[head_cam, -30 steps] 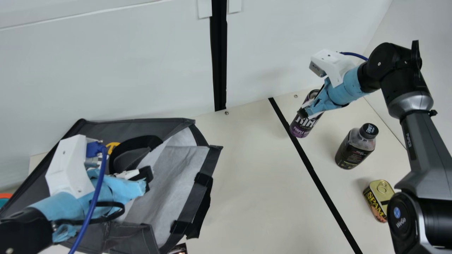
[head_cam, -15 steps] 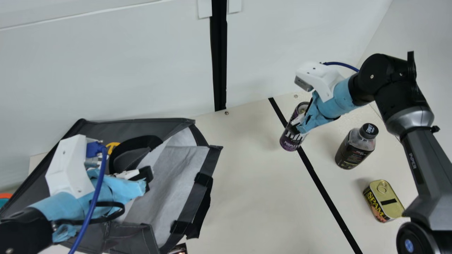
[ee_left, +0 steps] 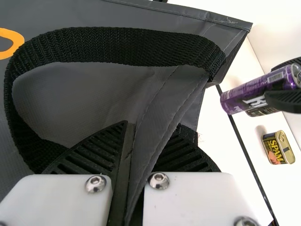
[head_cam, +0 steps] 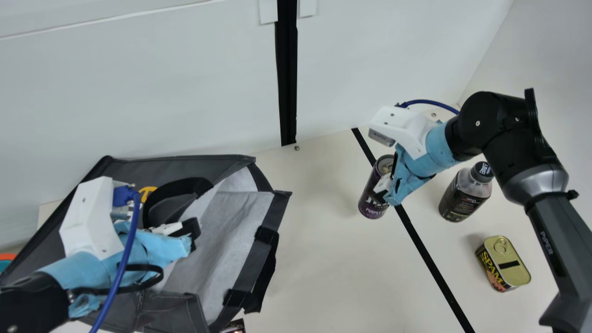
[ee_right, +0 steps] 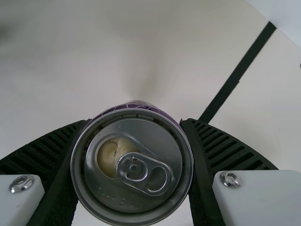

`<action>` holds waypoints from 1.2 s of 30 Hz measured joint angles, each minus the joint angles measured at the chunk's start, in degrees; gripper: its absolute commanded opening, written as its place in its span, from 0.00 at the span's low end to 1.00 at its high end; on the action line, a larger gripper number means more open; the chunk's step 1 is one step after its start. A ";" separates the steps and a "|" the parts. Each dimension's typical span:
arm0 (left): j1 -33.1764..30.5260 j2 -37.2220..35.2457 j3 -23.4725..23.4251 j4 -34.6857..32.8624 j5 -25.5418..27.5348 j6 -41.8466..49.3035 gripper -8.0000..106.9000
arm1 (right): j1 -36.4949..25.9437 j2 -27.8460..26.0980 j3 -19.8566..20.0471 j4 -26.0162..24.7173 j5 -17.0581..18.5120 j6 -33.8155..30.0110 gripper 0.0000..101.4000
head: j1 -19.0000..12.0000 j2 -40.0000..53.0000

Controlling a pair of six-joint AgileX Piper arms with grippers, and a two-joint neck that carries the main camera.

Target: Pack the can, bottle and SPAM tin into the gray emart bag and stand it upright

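Near the bottle (head_cam: 462,198), yellow letters (head_cam: 490,267) mark the SPAM tin (head_cam: 514,274).

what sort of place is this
Probably a robot test station or lab bench: two arms with blue-wrapped wrists, a cream table marked with black tape, and plain white panels behind it.

glossy metal can (head_cam: 370,200), matt gray cloth bag (head_cam: 226,245)

One can (head_cam: 370,199), one bottle (head_cam: 462,200), one SPAM tin (head_cam: 503,266), one bag (head_cam: 222,165), one left claw (head_cam: 192,235), one right claw (head_cam: 385,190).
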 measured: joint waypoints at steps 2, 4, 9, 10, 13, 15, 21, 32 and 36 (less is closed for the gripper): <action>0.00 0.00 0.00 0.00 0.00 0.00 0.00 | 0.47 -0.75 0.87 0.18 -0.05 -0.90 0.00 | 0.00 0.00; 0.00 0.00 0.00 0.00 0.00 0.00 0.00 | 1.06 -1.47 1.76 0.53 -0.05 -1.87 0.00 | 0.00 0.00; 0.00 0.00 0.00 0.00 0.00 0.00 0.00 | 2.38 -3.01 3.78 1.36 -0.01 -3.75 0.00 | 0.00 0.09; 0.00 0.00 0.00 0.00 0.00 0.00 0.00 | 2.70 -3.34 4.23 1.43 -0.07 -4.07 0.00 | 0.00 0.09; 0.00 0.00 0.00 0.00 0.00 0.00 0.00 | 3.58 -4.24 5.49 2.04 -0.09 -5.25 0.00 | 0.00 0.09; 0.00 0.00 0.00 0.00 0.00 0.00 0.00 | 4.09 -4.73 6.36 2.41 -0.03 -5.93 0.00 | 0.00 0.00; 0.00 0.00 0.00 0.00 0.00 0.00 0.00 | 5.39 -6.31 8.23 3.42 -0.09 -7.76 0.00 | 0.00 0.00; 0.00 0.00 0.00 0.00 0.00 0.00 0.00 | 7.19 -8.67 9.56 6.69 -0.01 -9.50 0.00 | 0.00 0.09; 0.00 0.00 0.00 0.00 0.00 0.00 0.00 | 7.85 -9.37 9.61 7.93 -0.01 -9.65 0.00 | 0.00 0.00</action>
